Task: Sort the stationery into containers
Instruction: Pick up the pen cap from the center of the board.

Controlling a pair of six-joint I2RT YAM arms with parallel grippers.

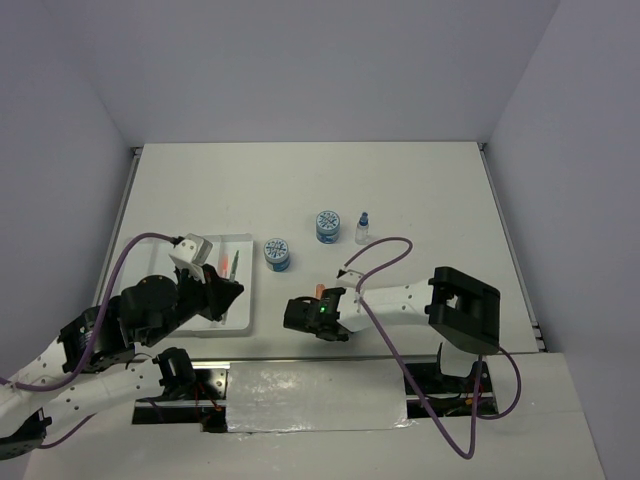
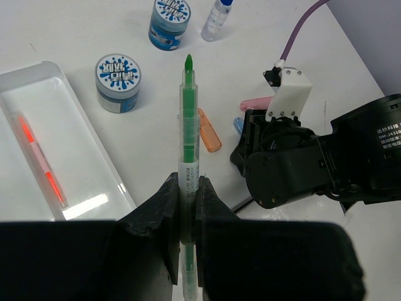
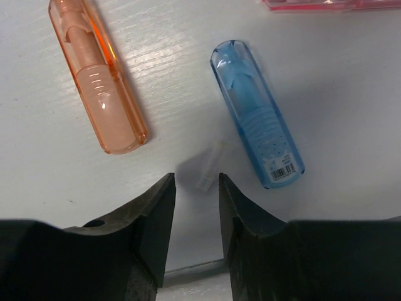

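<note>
Top view first: the white tray (image 1: pixel 247 255) is found at about 9 o'clock on the table, and the left gripper (image 1: pixel 226 291) is hung over its 3 o'clock side. The near pot (image 1: pixel 277 253) is parked just off the tray at 3 o'clock. The far pot (image 1: pixel 326 226) is set at 1 o'clock from it, and the tiny bottle (image 1: pixel 362 228) is stood just at that pot's 3 o'clock. The right gripper (image 1: pixel 316 306) is positioned at 5 o'clock of the near pot.

Left wrist view: the green pen (image 2: pixel 188 113) is pinched between the left jaws near its lower end. Its tip is aimed at 12 o'clock, and it's held just off the tray's 3 o'clock rim. An orange pen (image 2: pixel 39 157) is laid lengthwise inside the tray.

Right wrist view: the right jaws are spread and nothing is gripped. The orange marker (image 3: pixel 97 75) is laid flat at 11 o'clock of the gap and the blue marker (image 3: pixel 257 113) at 1 o'clock, the two kept apart. A small clear bit (image 3: pixel 207 166) is seen right at 12 o'clock, just past the fingertips. The pink marker (image 3: pixel 313 5) is only just caught at the top edge.
</note>
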